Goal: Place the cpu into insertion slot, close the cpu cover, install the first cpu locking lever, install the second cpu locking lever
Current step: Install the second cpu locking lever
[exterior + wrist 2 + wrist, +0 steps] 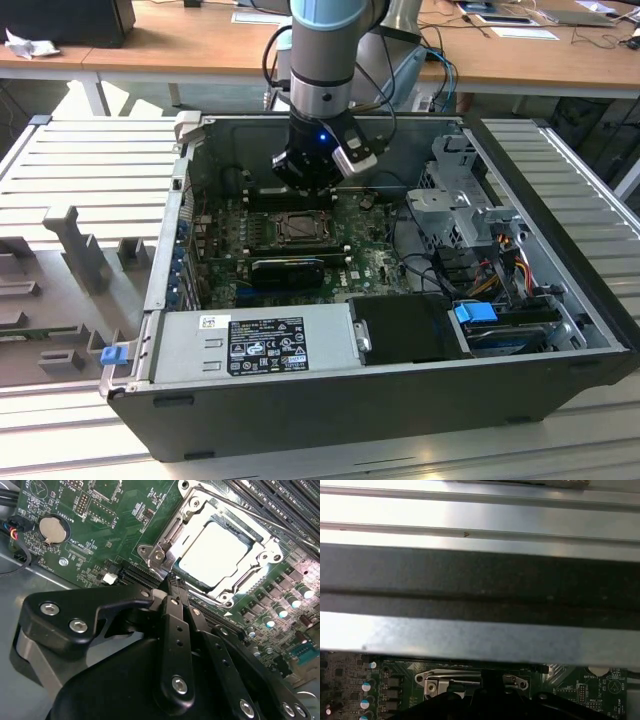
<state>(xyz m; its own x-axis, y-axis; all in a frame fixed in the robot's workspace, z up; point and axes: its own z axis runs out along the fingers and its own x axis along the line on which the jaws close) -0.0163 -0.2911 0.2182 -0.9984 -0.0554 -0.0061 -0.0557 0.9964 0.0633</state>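
The cpu [215, 554] shows its pale silvery face inside the insertion slot [298, 229] on the green board. The cpu cover [262, 551], a silvery frame, lies flat around the chip. A shiny lever bar [170, 532] runs along the socket side farthest from my fingers. My gripper [173, 584] hangs just above the socket's corner, its two black fingers [172, 630] pressed together with nothing between them. In the exterior view the gripper [308, 185] hovers over the far edge of the socket. The first wrist view catches the socket's metal rim [450, 680] beyond the gripper's black body.
The board sits deep in an open computer case [170, 240]. A black card [286, 268] lies just in front of the socket, memory slots [272, 502] beside it, a coin battery [50, 528] further off. Drive cage [465, 200] and cables [480, 262] crowd the exterior view's right.
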